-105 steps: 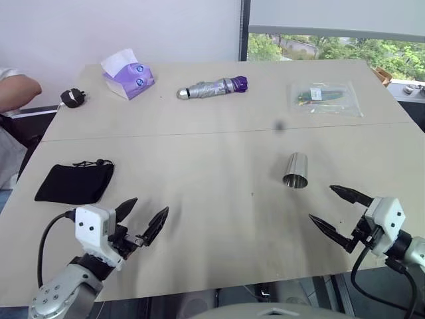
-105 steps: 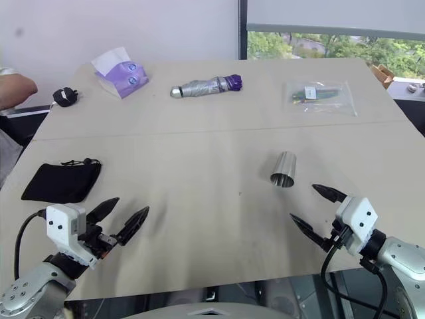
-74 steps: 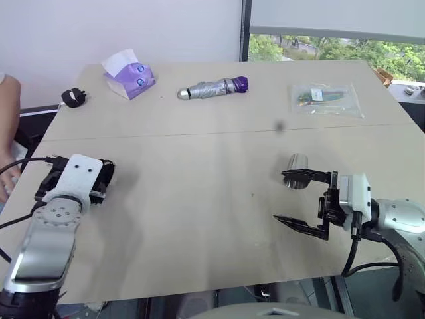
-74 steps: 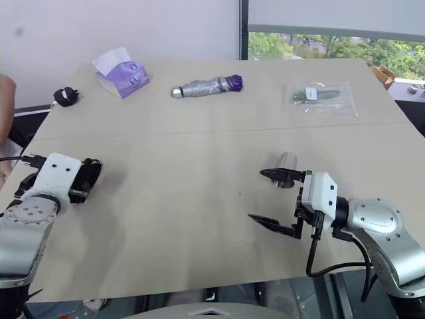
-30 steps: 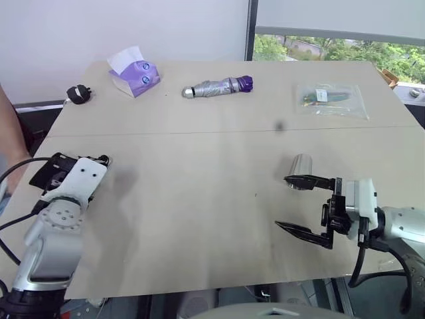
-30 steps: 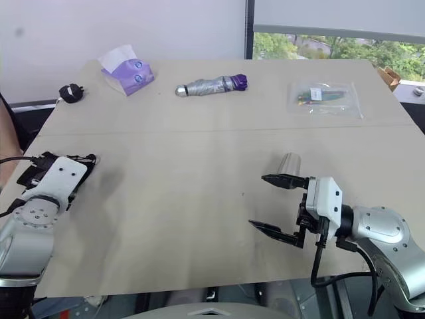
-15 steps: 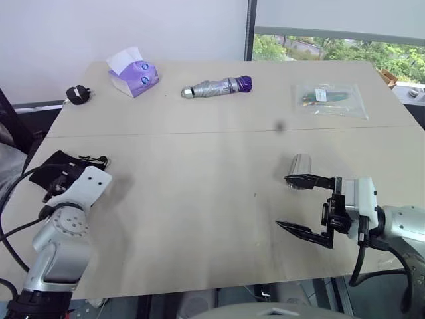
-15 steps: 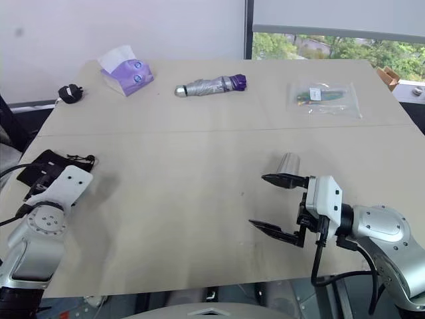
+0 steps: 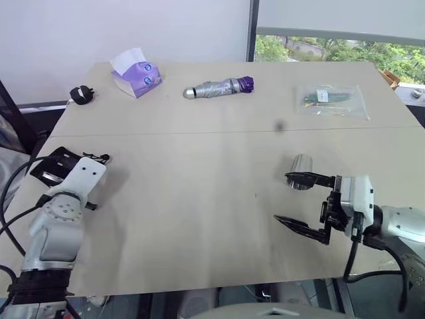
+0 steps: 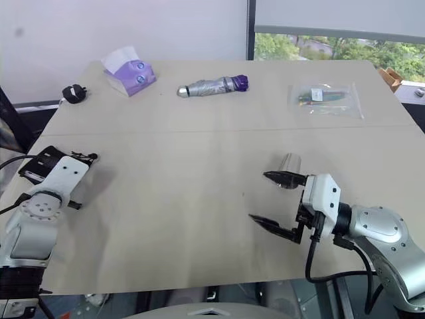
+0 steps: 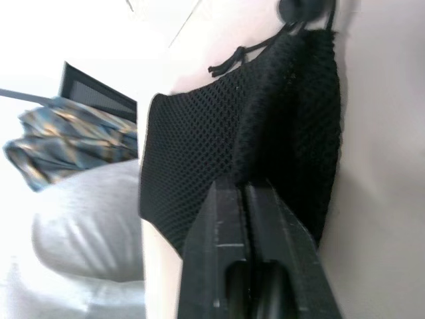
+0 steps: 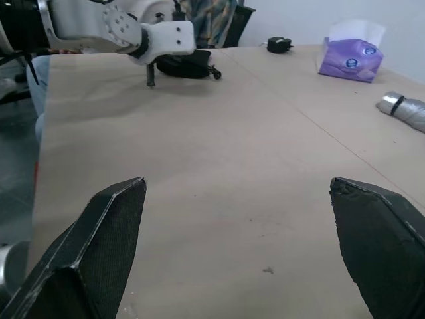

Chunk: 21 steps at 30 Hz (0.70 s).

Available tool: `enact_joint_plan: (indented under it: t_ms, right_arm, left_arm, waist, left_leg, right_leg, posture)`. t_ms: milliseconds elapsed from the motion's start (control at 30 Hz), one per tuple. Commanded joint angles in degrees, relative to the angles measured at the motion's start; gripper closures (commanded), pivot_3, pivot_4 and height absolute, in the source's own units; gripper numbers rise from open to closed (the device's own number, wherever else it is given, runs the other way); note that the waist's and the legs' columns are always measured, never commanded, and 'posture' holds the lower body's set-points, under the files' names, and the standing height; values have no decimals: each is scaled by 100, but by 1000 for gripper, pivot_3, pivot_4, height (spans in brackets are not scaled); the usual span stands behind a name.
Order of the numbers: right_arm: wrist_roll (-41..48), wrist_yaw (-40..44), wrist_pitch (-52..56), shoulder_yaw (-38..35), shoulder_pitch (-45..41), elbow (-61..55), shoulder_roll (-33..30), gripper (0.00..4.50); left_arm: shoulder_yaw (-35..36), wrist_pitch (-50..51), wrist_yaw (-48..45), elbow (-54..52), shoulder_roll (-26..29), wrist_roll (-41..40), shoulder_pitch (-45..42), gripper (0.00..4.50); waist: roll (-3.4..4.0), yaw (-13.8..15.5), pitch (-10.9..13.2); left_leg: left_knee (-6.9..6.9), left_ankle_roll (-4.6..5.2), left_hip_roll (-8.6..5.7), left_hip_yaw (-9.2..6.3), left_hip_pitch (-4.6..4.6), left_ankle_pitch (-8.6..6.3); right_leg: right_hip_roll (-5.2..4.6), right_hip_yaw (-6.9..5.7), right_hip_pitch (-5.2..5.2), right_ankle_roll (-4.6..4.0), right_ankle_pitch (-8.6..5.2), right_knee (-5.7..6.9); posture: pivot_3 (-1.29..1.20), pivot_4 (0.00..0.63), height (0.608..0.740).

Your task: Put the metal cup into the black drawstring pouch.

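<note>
Count on the worktop (image 9: 199,199): six kinds of loose thing, one of each.

One metal cup (image 9: 302,163) right of centre; one black drawstring pouch (image 9: 56,161) at the near left edge; one folded umbrella (image 9: 218,87) at the far middle; one purple tissue pack (image 9: 136,73) at the far left; one small black plug (image 9: 82,96) at the far left corner; one clear plastic bag (image 9: 332,101) at the far right. Two grippers: the left gripper (image 11: 246,219) and the right gripper (image 9: 297,199).

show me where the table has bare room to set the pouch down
The widest bare patch is mid-table, between the black drawstring pouch at the left edge and the metal cup. The far edge is crowded: plug, tissue pack, umbrella, plastic bag.
</note>
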Motion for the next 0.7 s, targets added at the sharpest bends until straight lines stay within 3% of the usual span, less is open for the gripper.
enact_joint_plan:
  t_ms: [33,233,533,633,700]
  right_arm:
    - [-488,-605,276,-28,1,-258,-53,0]
    - [-2210,-1433,904,150,53,-139,-694,0]
    - [-3360,-1784,986,1064,-1001,1239,-419,0]
    - [-3634,-2081,1240,1154,-1349,1611,-145,880]
    - [-3649,-2170,1443,1082,-1453,1660,36,1752]
  left_arm:
    - [552,-1,-708,-561,-233,-937,-89,4444]
    - [1093,1823,-1868,-2059,-536,-2873,-324,4444]
    - [266,2559,-1382,-2603,-745,-3039,-922,4444]
    - [89,2605,-1349,-2732,-712,-3078,-1065,4500]
    - [94,2676,-1382,-2749,-678,-3168,-1172,4500]
  waist:
    - [0,-1,0]
    - [-18,-5,-7]
    - [-17,-39,-7]
    - [-17,-40,-6]
    - [-16,-33,-5]
  left_leg:
    - [1,0,0,3,0,0]
    - [12,0,-7,5,-14,0]
    - [12,0,-12,6,9,1]
    - [11,0,-12,7,5,1]
    - [11,0,-14,10,2,1]
  right_leg:
    - [-2,2,0,0,0,0]
    - [-8,-1,-1,1,0,-2]
    - [64,25,2,1,-1,14]
    - [67,27,1,0,-1,14]
    - [65,33,-1,1,-1,12]
  posture:
    - [0,150,740]
    - [0,150,740]
    - [0,150,740]
    - [0,150,740]
    - [0,150,740]
